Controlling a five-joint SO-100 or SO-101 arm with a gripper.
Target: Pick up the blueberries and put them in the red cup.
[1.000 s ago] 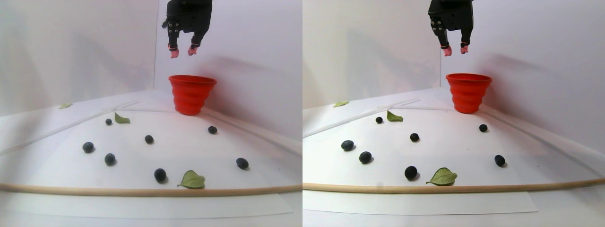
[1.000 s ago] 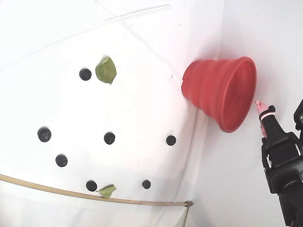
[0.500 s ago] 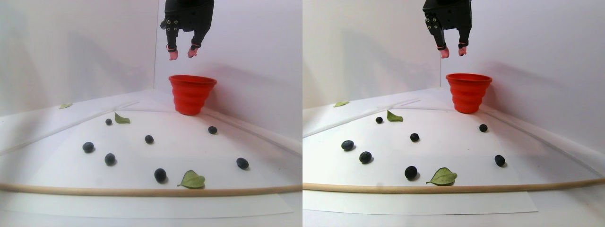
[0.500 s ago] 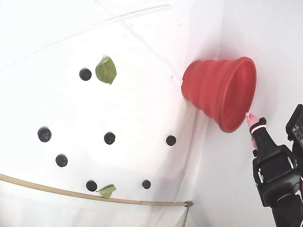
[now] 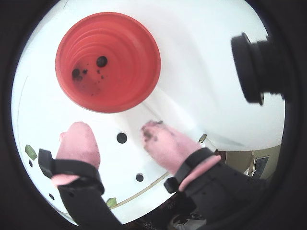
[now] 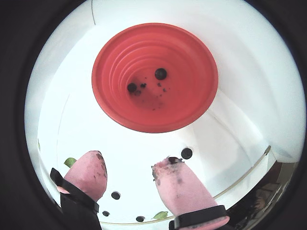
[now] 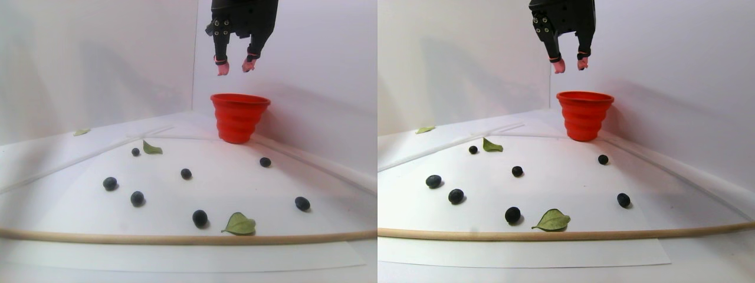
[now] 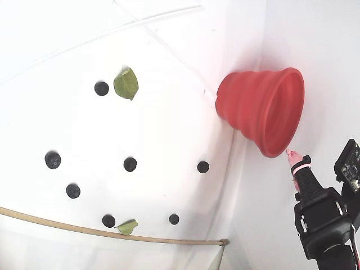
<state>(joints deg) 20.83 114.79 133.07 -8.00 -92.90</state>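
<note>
Red cup [image 7: 239,118] at the table's back edge holds one or two blueberries [image 6: 160,73]. Seven berries [image 7: 200,217] lie loose on the table; the gripper [image 7: 235,65] hangs above the cup, released and empty.

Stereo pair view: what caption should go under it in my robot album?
Open, empty claw hovering above the red cup, seven blueberries waiting on the white table.

We see red cup [image 6: 155,76] from above, blueberries [image 6: 160,73] and dark smears at bottom. Our gripper [image 6: 129,179] below it, stained pink fingertips [image 6: 178,184] parted, empty.
</note>
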